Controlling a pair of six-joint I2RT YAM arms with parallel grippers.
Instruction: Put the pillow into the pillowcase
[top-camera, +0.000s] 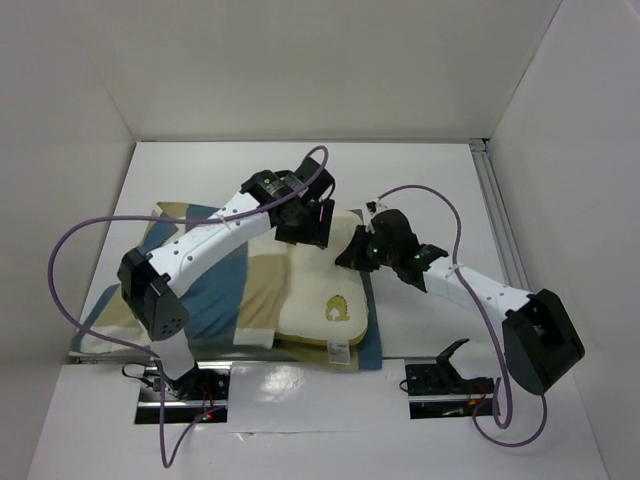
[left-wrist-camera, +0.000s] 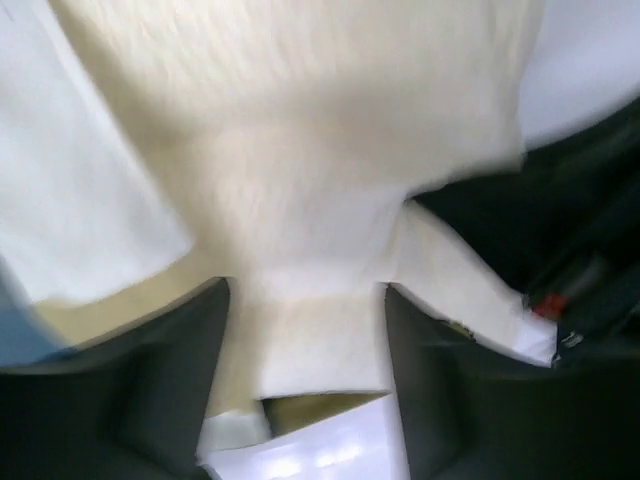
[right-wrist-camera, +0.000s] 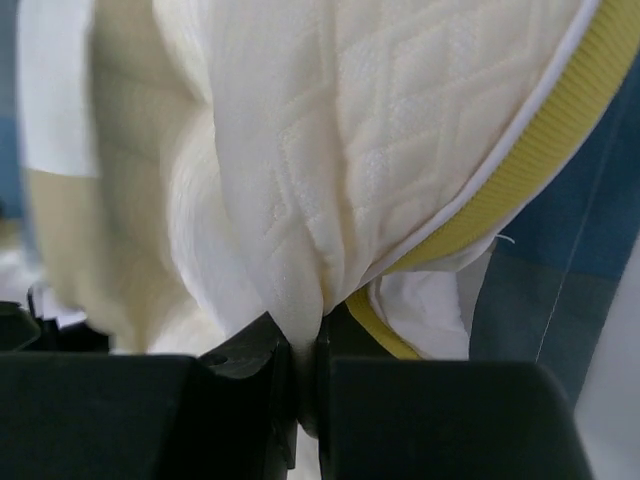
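left gripper (top-camera: 305, 222), seen from above, sits at the far edge of the pillow (top-camera: 322, 285), its arm stretched across the pillowcase (top-camera: 215, 285). right gripper (top-camera: 352, 252) meets the pillow's far right corner, coming in from the right. the two grippers are near each other but apart. the pillow lies on the right part of the pillowcase, with its emblem (top-camera: 337, 310) facing up towards the near end. the pillowcase lies on the table (top-camera: 420, 180) and spreads out to the left of the pillow in blue, tan and cream checks.

left wrist view is blurred. cream pillow fabric shows through the gap between the two dark fingers (left-wrist-camera: 165, 390), below them, and the jaws stand wide apart, holding nothing. the fabric widens above the fingers. a strip of tan and a bit of blue pillowcase show at the lower left.

right wrist view shows the jaws all but closed, pinching a thin fold of the quilted pillow cover between their tips. the yellow piping (right-wrist-camera: 520, 180) curves down from the upper right to just beside the fingers. blue pillowcase shows at the right edge, behind the pillow.
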